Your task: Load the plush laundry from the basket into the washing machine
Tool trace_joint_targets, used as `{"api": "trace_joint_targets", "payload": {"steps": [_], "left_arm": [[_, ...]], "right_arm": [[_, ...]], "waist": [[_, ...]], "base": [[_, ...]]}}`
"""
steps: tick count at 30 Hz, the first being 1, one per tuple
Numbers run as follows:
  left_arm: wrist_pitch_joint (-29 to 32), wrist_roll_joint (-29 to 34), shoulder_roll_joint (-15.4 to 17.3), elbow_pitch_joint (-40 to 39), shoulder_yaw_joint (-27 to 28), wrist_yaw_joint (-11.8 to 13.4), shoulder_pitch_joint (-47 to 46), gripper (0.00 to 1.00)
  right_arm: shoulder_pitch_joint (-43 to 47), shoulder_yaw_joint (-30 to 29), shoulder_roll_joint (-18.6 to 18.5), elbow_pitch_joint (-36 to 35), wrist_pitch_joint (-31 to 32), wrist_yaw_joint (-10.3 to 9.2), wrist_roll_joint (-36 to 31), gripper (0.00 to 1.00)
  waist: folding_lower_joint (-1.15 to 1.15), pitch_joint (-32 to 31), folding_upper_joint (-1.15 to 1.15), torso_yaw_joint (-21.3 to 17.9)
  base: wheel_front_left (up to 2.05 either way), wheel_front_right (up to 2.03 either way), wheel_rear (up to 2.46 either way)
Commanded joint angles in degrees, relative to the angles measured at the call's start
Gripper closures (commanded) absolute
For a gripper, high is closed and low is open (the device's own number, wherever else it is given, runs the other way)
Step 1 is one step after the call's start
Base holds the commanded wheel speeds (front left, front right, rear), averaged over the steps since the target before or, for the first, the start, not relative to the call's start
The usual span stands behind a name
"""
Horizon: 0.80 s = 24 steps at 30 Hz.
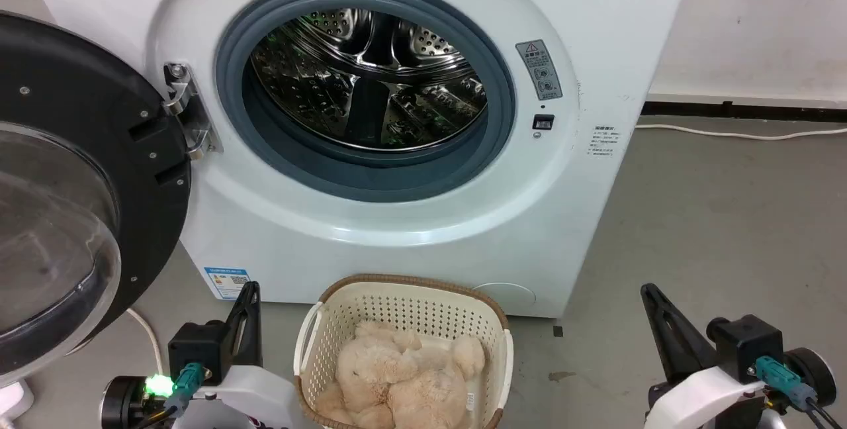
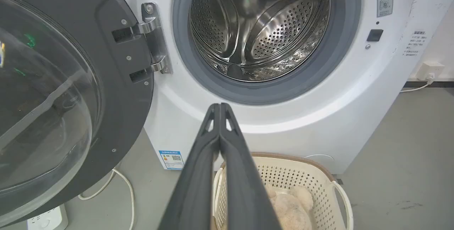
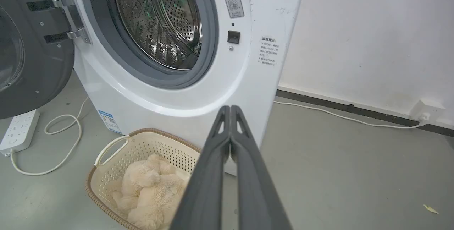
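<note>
**Squarely before the washer: plush laundry (image 1: 397, 376) in its basket (image 1: 410, 306)**

The plush laundry lies heaped inside the basket, which stands on the grey floor (image 1: 714, 230) just in front of the washing machine (image 1: 410, 230), below its round opening. The door (image 1: 79, 151) is swung wide to the left. The left gripper (image 2: 220, 107) and right gripper (image 3: 230, 109) flank the basket without touching it, fingers pressed together and holding nothing.

A white power strip (image 3: 17, 130) lies on the grey floor (image 3: 337, 173), with a white cable (image 3: 64, 148) looped beside it. Another white cord (image 3: 337, 115) follows the black baseboard (image 3: 354, 109) to a wall socket (image 3: 425, 111).
</note>
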Motion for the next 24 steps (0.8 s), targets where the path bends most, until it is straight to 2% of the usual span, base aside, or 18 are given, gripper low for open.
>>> {"api": "trace_joint_targets", "payload": {"steps": [1, 24], "left_arm": [[0.0, 0.1, 0.0, -0.3, 0.1, -0.3, -0.3, 1.00], [0.0, 0.1, 0.0, -0.3, 0.1, -0.3, -0.3, 1.00]], "right_arm": [[-0.7, -0.1, 0.0, -0.3, 0.1, -0.04, -0.4, 1.00], [-0.7, -0.1, 0.0, -0.3, 0.1, -0.04, -0.4, 1.00]], "waist": [[0.00, 0.0, 0.00, 0.0], [0.00, 0.0, 0.00, 0.0]], "base": [[0.00, 0.00, 0.00], [0.00, 0.00, 0.00]]}}
